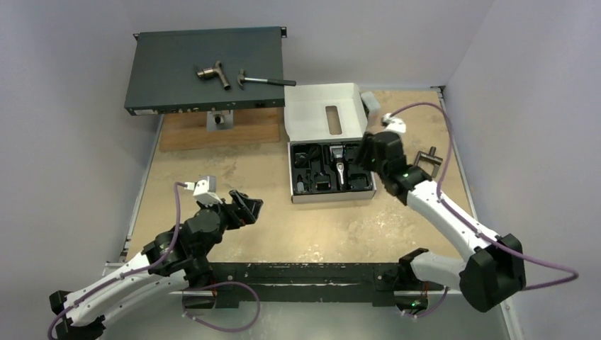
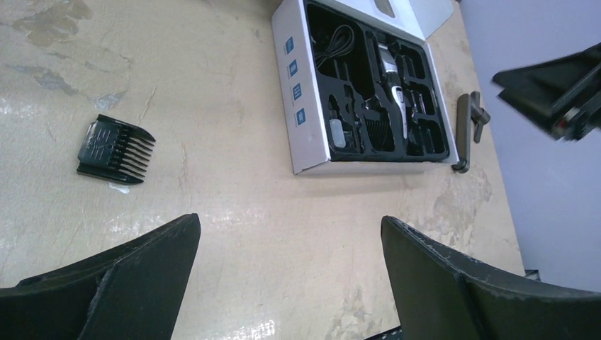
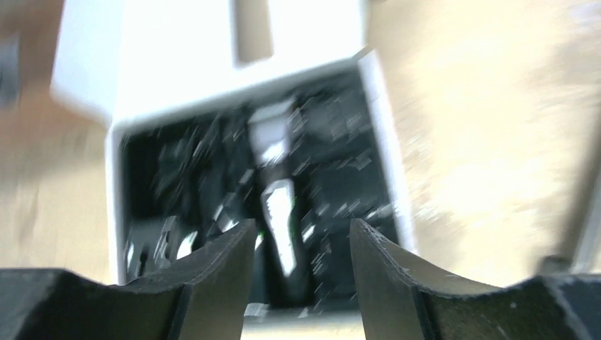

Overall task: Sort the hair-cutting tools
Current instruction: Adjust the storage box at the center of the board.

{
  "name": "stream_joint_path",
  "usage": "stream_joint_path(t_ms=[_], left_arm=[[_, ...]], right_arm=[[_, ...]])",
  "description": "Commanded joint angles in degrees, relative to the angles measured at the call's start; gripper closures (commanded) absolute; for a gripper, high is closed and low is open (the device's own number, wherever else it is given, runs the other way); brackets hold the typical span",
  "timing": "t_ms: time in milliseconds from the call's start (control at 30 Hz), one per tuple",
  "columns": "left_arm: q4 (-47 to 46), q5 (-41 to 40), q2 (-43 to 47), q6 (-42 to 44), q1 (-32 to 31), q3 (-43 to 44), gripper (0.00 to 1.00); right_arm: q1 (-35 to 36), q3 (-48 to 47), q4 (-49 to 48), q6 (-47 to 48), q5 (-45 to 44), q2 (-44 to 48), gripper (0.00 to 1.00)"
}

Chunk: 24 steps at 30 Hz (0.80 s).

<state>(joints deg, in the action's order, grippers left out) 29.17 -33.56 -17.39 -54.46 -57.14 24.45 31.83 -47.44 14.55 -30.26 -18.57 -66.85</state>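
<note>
One loose comb attachment (image 2: 115,150) lies flat on the tabletop (image 2: 234,212), well apart from the white box (image 2: 301,92) where the rest of the set sits. The coming move, as I judge it, turns on this piece. In the left wrist view it lies ahead of the left pincer (image 2: 289,228) and off to its left side, outside the line between the fingers. Its teeth run crosswise to that view and point toward the box, with the solid back on the far side from it. The left pincer's jaws are spread wide with nothing between them, and this arm is clearly the nearer one (the other is busy over the box). The left arm would need to swing left and turn its wrist so that the fingers can close across the comb's narrow sides. The right pincer (image 3: 301,228) hangs above the box, its jaws partly apart and empty, with the hair clipper (image 3: 280,205) lying lengthwise in its slot straight below the gap; that view is blurred. A T-shaped handle (image 2: 468,127) rests just beside the box. Four small blue labels (image 2: 294,81) run down the box's side, too small to read, and no brand name is legible anywhere.
</note>
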Motion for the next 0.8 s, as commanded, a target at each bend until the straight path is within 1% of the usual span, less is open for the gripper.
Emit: stream_joint_path(t_ms=[0,100,200,367,600,767], left_arm=[[-2.9,-0.5,-4.0,-2.2,-0.2,1.7,0.0],[-2.8,0.7,-6.2,-3.0,-0.2,2.3,0.0],[-2.2,2.1,-7.2,-3.2,-0.2,2.6,0.01],[-2.4,3.4,-7.3,-4.2,-0.3,1.5,0.02],[-7.6,4.5,-8.4,-4.8,-0.3,-1.8,0.03],[-7.2,3.0,-11.4,-4.5,-0.2,-0.7,0.03]], right_arm=[[-14.6,-3.1,-2.0,-5.5,2.8,-1.0,0.49],[-16.6,-3.2,-3.6,-7.3,2.2,-6.2,0.49],[-16.9,-0.8,-6.3,-7.6,2.1,-7.9,0.48],[-16.9,3.5,-8.6,-8.3,4.1,-7.2,0.49],[-16.9,7.3,-8.0,-7.2,8.2,-6.7,0.48],[-16.9,9.0,-8.5,-6.8,10.6,-7.3,0.48]])
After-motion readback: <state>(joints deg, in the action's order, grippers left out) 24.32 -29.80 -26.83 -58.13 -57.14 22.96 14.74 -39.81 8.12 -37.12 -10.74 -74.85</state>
